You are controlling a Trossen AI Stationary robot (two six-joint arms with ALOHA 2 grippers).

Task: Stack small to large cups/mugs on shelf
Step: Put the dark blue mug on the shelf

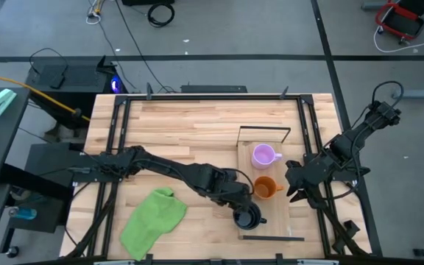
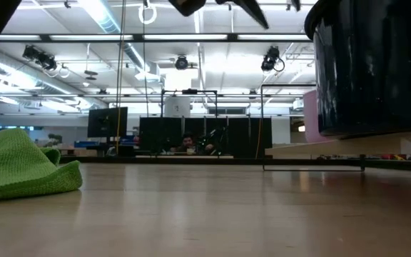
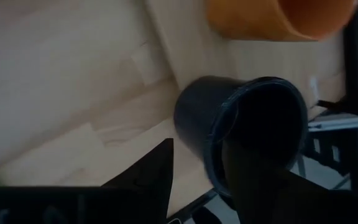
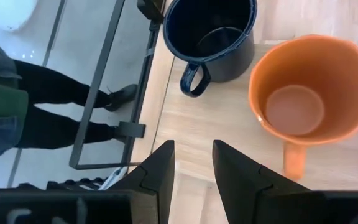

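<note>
On the shelf (image 1: 269, 188), toward the desk's (image 1: 197, 121) right side: light purple mug (image 1: 263, 155) at the far end, orange mug (image 1: 266, 187) just beside it in the middle, black mug (image 1: 246, 216) at the near end by the shelf's left edge. All three resting on the light-wood board, side by side in a row, none nested inside another. Left pincer (image 3: 197, 165) reaching across from the desk's left, fingers parted above the level of the black mug's rim, not yet gripping it. Right pincer (image 4: 191, 165) waiting at the shelf's right edge, fingers parted, holding nothing, looking down at the orange and black mugs. Green cloth (image 1: 153, 217) lying apart on the desk's near left.

Judged progress: mugs gathered on the shelf, ordered by place, not yet stacked. Probably left to do: seating orange and purple into the larger black one, or otherwise building the pile.
</note>
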